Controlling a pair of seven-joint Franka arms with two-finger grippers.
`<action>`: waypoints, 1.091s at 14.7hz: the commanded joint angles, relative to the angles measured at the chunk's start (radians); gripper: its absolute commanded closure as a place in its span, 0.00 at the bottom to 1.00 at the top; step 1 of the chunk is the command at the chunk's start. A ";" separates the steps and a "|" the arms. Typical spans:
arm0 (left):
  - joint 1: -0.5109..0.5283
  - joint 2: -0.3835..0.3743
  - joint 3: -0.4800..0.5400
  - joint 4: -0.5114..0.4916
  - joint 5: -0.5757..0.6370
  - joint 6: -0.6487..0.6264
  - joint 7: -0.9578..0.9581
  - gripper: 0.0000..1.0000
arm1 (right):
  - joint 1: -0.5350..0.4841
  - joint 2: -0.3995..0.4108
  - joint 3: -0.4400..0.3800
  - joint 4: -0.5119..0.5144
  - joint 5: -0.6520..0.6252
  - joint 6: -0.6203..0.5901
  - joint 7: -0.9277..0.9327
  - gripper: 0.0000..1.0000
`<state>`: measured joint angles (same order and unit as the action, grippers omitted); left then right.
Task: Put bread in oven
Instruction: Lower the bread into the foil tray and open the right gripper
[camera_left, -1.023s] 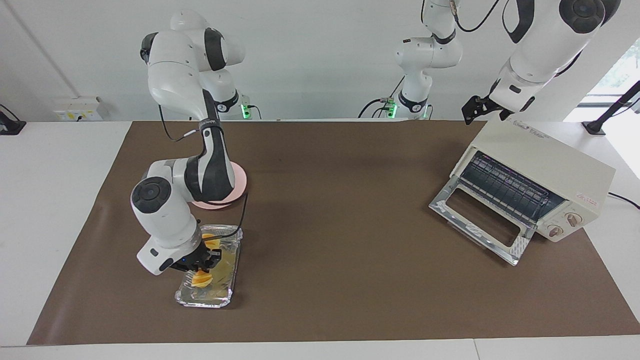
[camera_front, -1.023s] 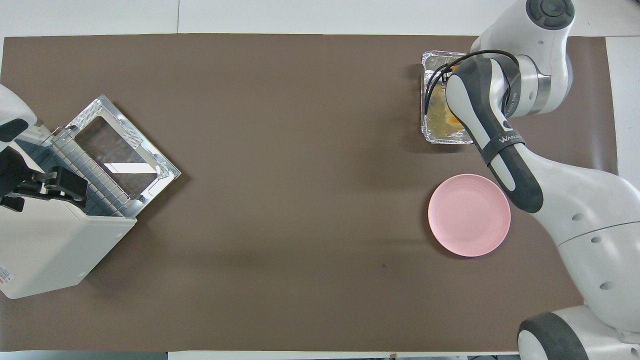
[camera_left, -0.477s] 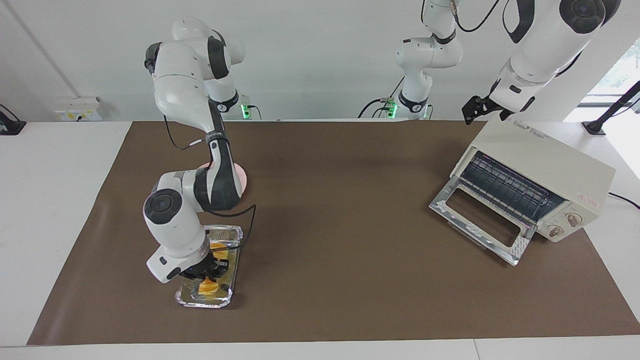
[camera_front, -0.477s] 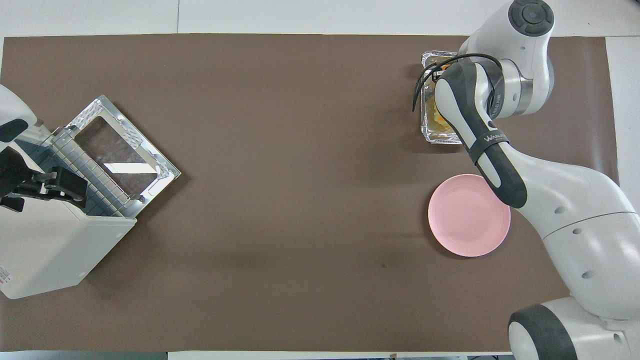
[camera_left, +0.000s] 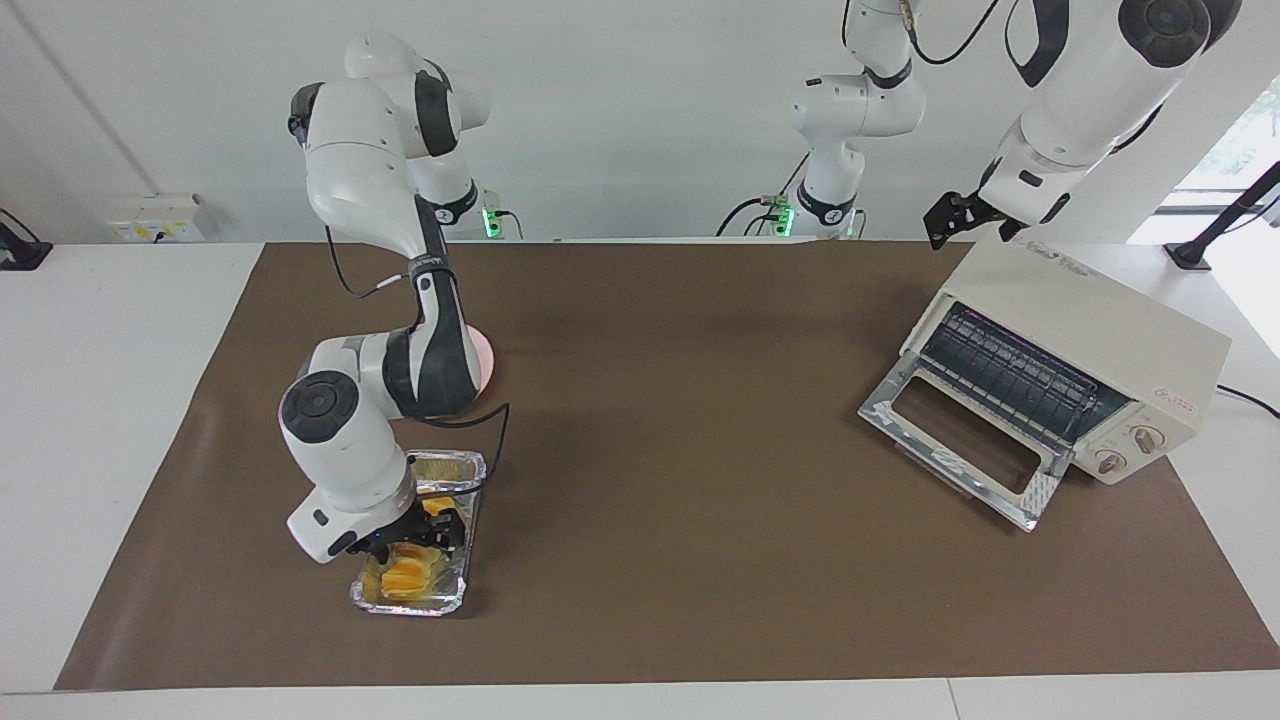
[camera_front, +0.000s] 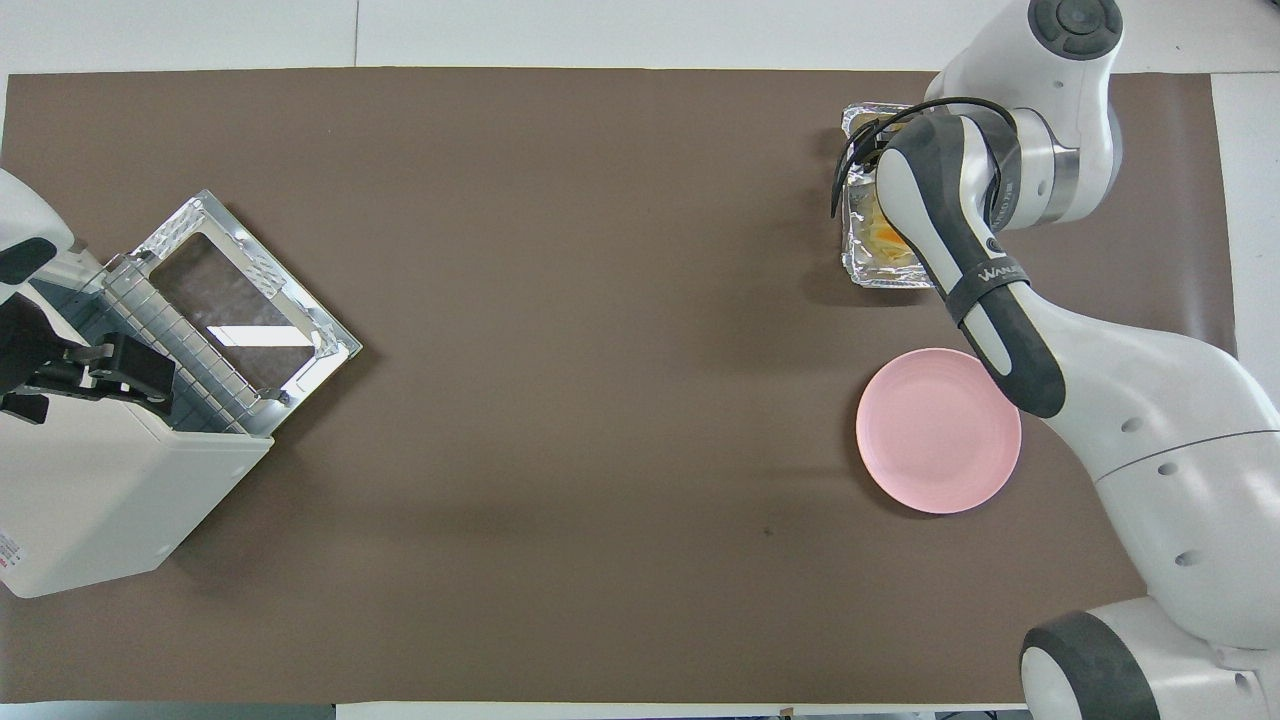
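The right gripper is down inside the foil tray, just above the bread; its fingers are open, not closed on the loaf. The bread, one small yellow-orange ridged loaf, lies in the tray, showing on both sides of the gripper. The tray is crinkled silver foil, oblong, with a rolled rim, and sits toward the right arm's end of the table. On the right arm's dark forearm sleeve white lettering reads roughly "WANA…" in the overhead view.

One round, smooth pink plate lies nearer to the robots than the tray, apart from it. All rest on a matte brown mat over the white table.

At the left arm's end stands the oven, one boxy cream-white unit with its glass-windowed metal door dropped open flat, a wire rack visible inside, two round knobs on the front panel and a small red logo too small to read; faint writing on its top edge is also illegible. The left gripper hangs over the oven's top edge, waiting; its fingers are open.
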<state>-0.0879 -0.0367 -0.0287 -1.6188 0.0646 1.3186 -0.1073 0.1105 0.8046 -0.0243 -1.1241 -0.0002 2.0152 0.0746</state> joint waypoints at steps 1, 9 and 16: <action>0.008 -0.026 -0.002 -0.027 -0.014 0.008 0.001 0.00 | -0.020 -0.027 0.004 0.004 -0.003 -0.045 -0.022 0.00; 0.008 -0.026 -0.002 -0.027 -0.014 0.008 0.001 0.00 | -0.069 -0.039 0.003 -0.052 -0.010 -0.004 -0.139 0.00; 0.008 -0.026 -0.002 -0.027 -0.014 0.008 0.001 0.00 | -0.068 -0.102 0.001 -0.220 -0.021 0.105 -0.182 0.63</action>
<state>-0.0879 -0.0367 -0.0287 -1.6188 0.0646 1.3186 -0.1073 0.0487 0.7566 -0.0279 -1.2596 -0.0080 2.0942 -0.0811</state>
